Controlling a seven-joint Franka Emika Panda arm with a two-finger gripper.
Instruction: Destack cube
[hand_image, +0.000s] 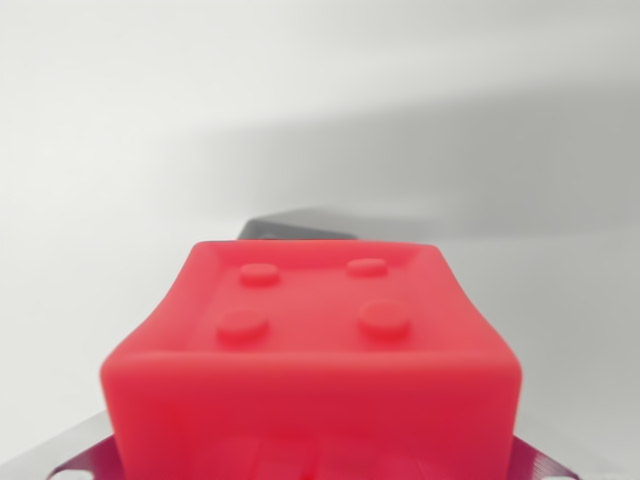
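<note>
Clearly the lower middle of the wrist view is filled by the red cube (310, 350), seen very close, its recessed top carrying 4 round studs and its front face blurred. At the wrist view's lower left a pale metallic corner (85, 455) pokes out from under the cube, and a matching one (540, 462) shows at the lower right; these look like parts of the end effector, though neither fingertip is visible, so I cannot tell how wide it stands or whether it grips anything. Behind the cube a dark grey edge (300, 225) peeks above its far rim; what it is stays unclear. Beyond that lies only a white, softly shadowed background (120, 120).

No second cube is visible, so whether this one sits on a stack or hangs lifted cannot be read.

Risks, as I judge them: if the hold is shallow or off-centre, the smooth, slightly bulging sides could slip and the cube tilt or drop. If a lower cube clings by its studs, lifting could drag it along and topple it.
</note>
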